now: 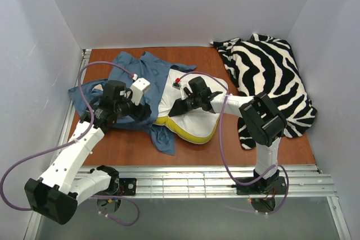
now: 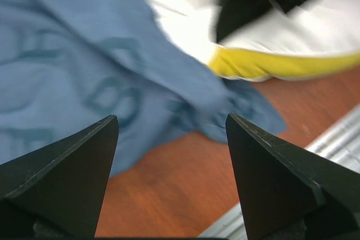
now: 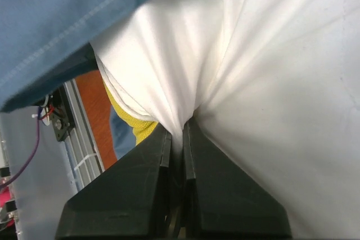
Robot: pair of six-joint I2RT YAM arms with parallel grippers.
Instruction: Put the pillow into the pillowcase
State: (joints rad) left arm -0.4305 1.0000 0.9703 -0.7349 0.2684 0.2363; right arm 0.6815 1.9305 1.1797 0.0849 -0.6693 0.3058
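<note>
— Where, the pillow [image 1: 191,122]?
— On the tabletop [image 1: 225,139], touching the blue pillowcase [image 1: 138,68] along its right side; white fold pinched tight in the right tool [image 3: 177,133].
— And the left tool [image 2: 171,119]?
— Spread wide above the pillowcase's near edge, gripping nothing. Zebra-striped cloth [image 1: 270,77] at far right.

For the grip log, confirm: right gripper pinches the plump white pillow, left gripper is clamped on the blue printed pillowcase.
Not clamped: the left wrist view shows the left gripper open above the blue printed pillowcase, holding nothing. The rest stands.
</note>
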